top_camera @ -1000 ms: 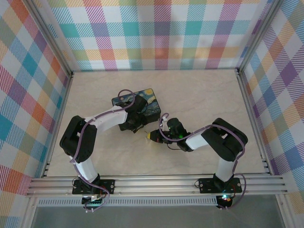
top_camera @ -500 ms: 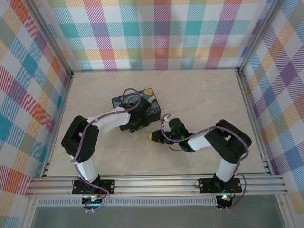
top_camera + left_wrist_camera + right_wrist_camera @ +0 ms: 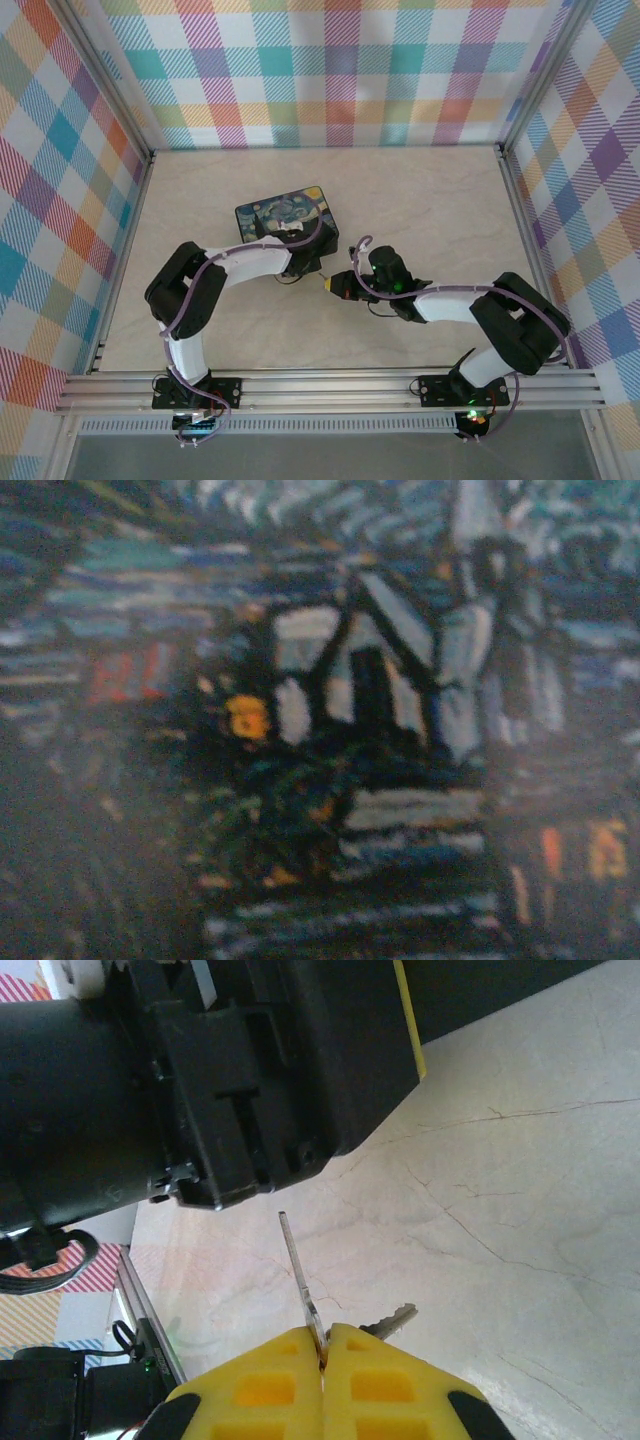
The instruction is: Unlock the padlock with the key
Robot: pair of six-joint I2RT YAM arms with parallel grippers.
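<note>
Right wrist: right claw (image 3: 322, 1345) is pinching the thin key (image 3: 298, 1275).
Light, stiff, slippery; probably best held by its head. Left claw (image 3: 303, 262): cannot tell its gap.

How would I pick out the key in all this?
Start at the dark painted tin box on the beige table; the right gripper sits just right of it. Its yellow fingertips are shut on the key, a thin silvery sliver far smaller than anything nearby.
</note>
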